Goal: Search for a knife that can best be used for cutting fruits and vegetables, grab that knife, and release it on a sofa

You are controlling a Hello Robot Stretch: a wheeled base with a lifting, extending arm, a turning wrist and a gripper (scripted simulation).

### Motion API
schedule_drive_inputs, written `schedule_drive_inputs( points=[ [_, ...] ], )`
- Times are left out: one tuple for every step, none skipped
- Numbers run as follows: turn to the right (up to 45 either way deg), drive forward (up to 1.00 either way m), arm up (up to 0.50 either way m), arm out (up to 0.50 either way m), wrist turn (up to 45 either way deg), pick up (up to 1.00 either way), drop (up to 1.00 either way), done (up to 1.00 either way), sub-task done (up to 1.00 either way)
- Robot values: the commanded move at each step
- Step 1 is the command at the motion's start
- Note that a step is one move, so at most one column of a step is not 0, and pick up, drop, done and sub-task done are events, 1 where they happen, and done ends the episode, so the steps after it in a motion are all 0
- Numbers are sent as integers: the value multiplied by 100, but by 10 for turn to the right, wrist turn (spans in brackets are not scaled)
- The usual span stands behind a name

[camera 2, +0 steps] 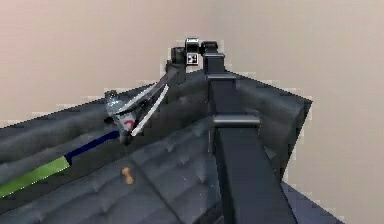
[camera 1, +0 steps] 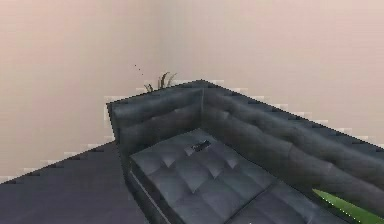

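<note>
The robot stands at the sofa [camera 1: 250, 125], and its arm [camera 2: 240, 165] reaches out above the seat, so I judge that the search and the drive to the sofa are done and only the release is left. The gripper [camera 2: 127, 122] hangs in front of the dark cushions. It still holds the knife by its blue handle. The knife's green blade reaches out over the seat in the arm side view. A small dark thing [camera 1: 202, 146] lies on the seat near the corner in the forward view, and a small brown thing [camera 2: 127, 177] lies on the seat below the gripper in the arm side view. Neither is the knife, and both are too small to name. Counted: one sofa, of corner shape; one arm with one gripper and two thin fingers; two white squares [camera 2: 197, 52] at the arm's end; one plant [camera 1: 160, 82] behind the sofa's back; one knife with a green blade [camera 2: 30, 182] and a blue handle [camera 2: 92, 150], held in the gripper above the seat; and one each of the two small things.
</note>
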Motion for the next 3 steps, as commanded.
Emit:
schedule_drive_inputs(
  points=[
    [0, 0, 0, 0, 390, 0, 0, 0, 0],
    [0, 0, -28, 0, 0, 0, 0, 0, 0],
    [0, 0, -32, 0, 0, 0, 0, 0, 0]
  ],
)
